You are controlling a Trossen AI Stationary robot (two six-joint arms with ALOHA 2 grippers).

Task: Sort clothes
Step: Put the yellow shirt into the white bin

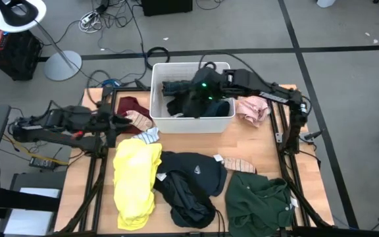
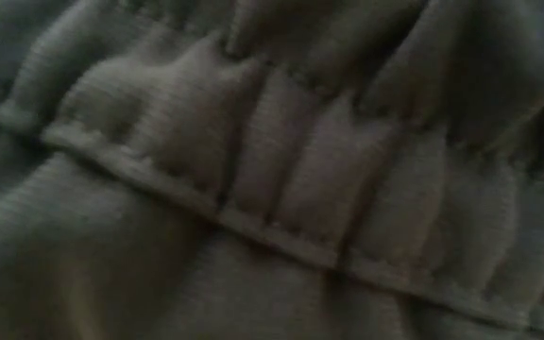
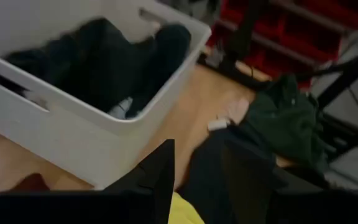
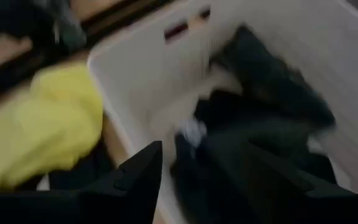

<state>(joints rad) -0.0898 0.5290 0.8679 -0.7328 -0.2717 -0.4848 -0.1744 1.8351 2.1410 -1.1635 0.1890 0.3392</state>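
A white bin [image 1: 160, 99] stands at the table's far middle with dark clothes [image 1: 199, 105] heaped inside. My right gripper [image 1: 195, 98] hangs open over the bin; in its wrist view [image 4: 204, 168] the dark heap [image 4: 260, 93] lies beyond the fingers. My left gripper [image 1: 122, 121] stands open off the bin's left near corner, above the table [image 3: 197, 177]. On the table lie a yellow shirt [image 1: 135, 181], a black top [image 1: 189, 184], a dark green top [image 1: 258, 201], a maroon piece [image 1: 130, 105], a pink piece [image 1: 252, 108] and striped socks [image 1: 239, 164].
Dark ribbed fabric [image 2: 272, 170] fills the whole low view. A second striped sock [image 1: 149, 135] lies by the bin's near left corner. Bare wood [image 1: 196, 141] shows in a strip between the bin and the clothes nearer the front.
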